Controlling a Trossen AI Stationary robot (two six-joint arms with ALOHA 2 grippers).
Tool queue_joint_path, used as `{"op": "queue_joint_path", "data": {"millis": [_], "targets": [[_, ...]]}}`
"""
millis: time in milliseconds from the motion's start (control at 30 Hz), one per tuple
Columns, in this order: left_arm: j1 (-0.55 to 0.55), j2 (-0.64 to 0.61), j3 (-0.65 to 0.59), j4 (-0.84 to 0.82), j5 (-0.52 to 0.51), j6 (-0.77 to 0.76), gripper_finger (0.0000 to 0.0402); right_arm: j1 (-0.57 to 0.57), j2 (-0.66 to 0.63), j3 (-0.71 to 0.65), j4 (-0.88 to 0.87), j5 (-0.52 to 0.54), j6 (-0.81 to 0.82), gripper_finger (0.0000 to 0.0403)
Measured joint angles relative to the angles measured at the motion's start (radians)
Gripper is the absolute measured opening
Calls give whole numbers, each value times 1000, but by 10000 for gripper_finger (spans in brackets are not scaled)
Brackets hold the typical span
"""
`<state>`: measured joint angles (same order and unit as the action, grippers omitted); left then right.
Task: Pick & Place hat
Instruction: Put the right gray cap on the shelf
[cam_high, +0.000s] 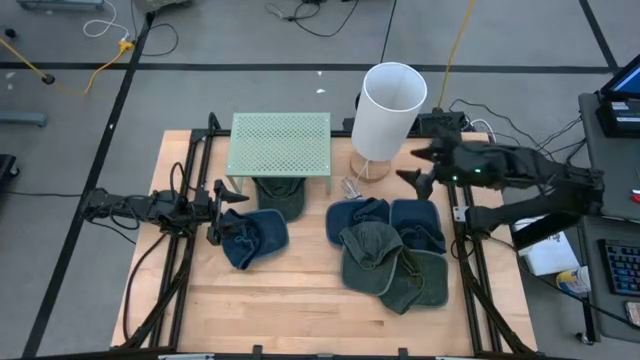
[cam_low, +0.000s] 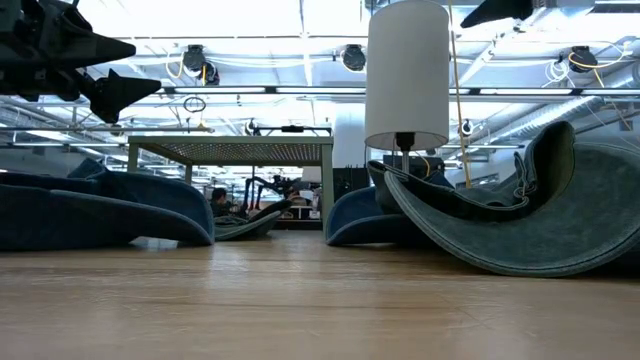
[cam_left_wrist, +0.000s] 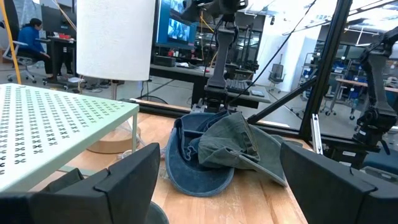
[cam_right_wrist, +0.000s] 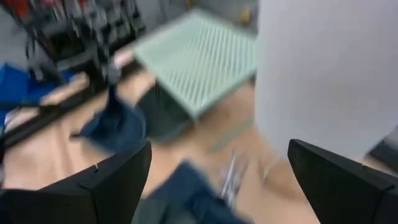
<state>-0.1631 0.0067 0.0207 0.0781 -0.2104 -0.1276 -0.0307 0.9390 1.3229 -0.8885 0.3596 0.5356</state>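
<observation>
Left gripper (cam_high: 215, 212), fingers spread and empty, is hovering just beside a blue denim hat (cam_high: 252, 240); right gripper (cam_high: 415, 166), likewise spread, is moving beside the lamp (cam_high: 386, 112).

Matt cloth hats (cam_high: 385, 255) lie on a smooth wooden table (cam_high: 300, 310) beside a perforated green metal rack (cam_high: 281, 143)

Left tool (cam_high: 219, 212) open beside blue hat (cam_high: 255, 240), right tool (cam_high: 418, 167) open near lamp (cam_high: 388, 112)
</observation>
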Motion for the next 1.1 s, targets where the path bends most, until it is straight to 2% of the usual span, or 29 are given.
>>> {"op": "queue_joint_path", "data": {"millis": [233,500,900,1100], "targets": [[0,0,0,0,0,0,335,5,188,189,-364,-222,217,373],[0,0,0,0,0,0,335,63,302,304,-615,-336,441,373],[0,0,0,0,0,0,335,56,323,305,-684,-365,750,373],[0,0,0,0,0,0,335,56,324,300,-684,-365,782,373]]}}
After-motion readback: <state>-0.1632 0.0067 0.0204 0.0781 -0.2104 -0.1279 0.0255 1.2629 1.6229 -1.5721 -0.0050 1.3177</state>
